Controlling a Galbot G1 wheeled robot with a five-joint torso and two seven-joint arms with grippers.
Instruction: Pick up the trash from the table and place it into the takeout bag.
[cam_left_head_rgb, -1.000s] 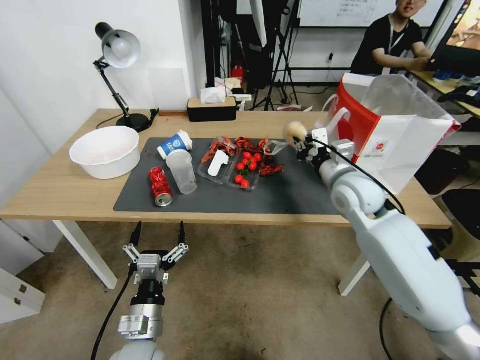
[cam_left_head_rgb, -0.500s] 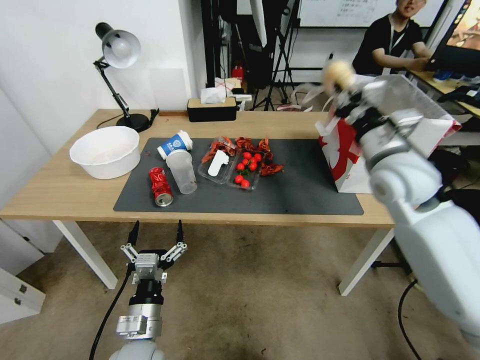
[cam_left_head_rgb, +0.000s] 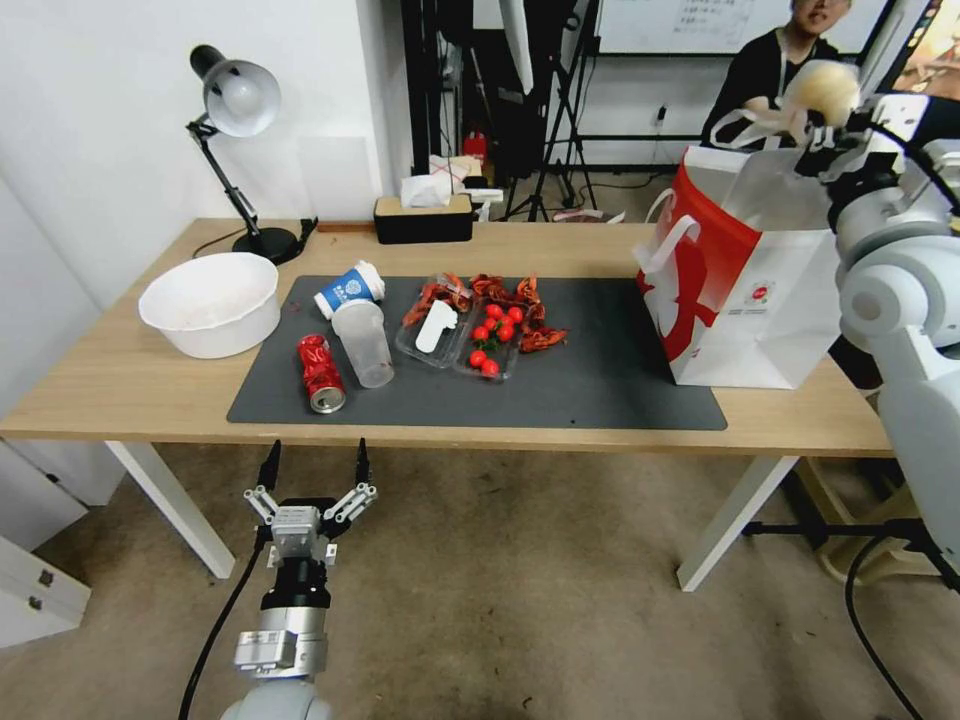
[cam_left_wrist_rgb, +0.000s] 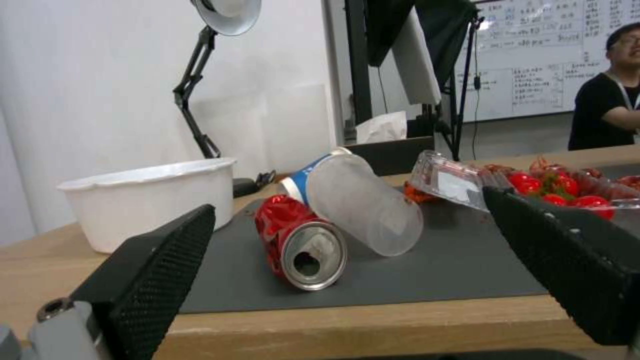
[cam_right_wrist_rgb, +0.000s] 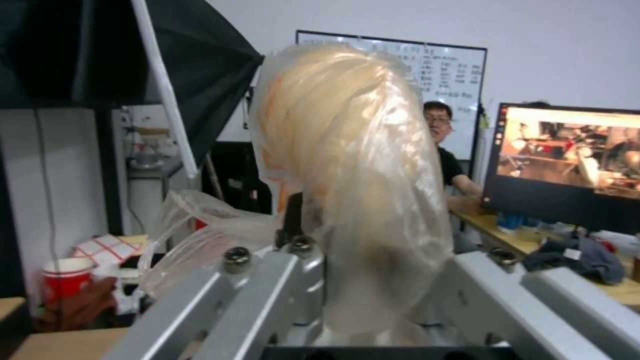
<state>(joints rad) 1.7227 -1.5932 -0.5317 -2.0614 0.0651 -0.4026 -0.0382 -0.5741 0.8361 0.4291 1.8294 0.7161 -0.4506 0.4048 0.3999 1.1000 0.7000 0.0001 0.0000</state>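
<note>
We are in a work room like an office or lab. Far behind our right gripper (cam_left_head_rgb: 822, 122) we see a whiteboard (cam_right_wrist_rgb: 440, 80) with writing, a computer screen (cam_right_wrist_rgb: 573, 170) on a desk, and black stands (cam_left_head_rgb: 565, 110) for lights.

The right arm rises along the right edge of the head view, its white elbow joint bent at mid height and the forearm reaching up to the upper right corner. There the right gripper (cam_left_head_rgb: 822, 112) has its fingers closed on a pale beige bundle (cam_left_head_rgb: 821, 90). The left arm stands at the lower left of centre, forearm upright, and the left gripper (cam_left_head_rgb: 312, 467) points upward with its two black fingers (cam_left_head_rgb: 270, 467) spread wide.
</note>
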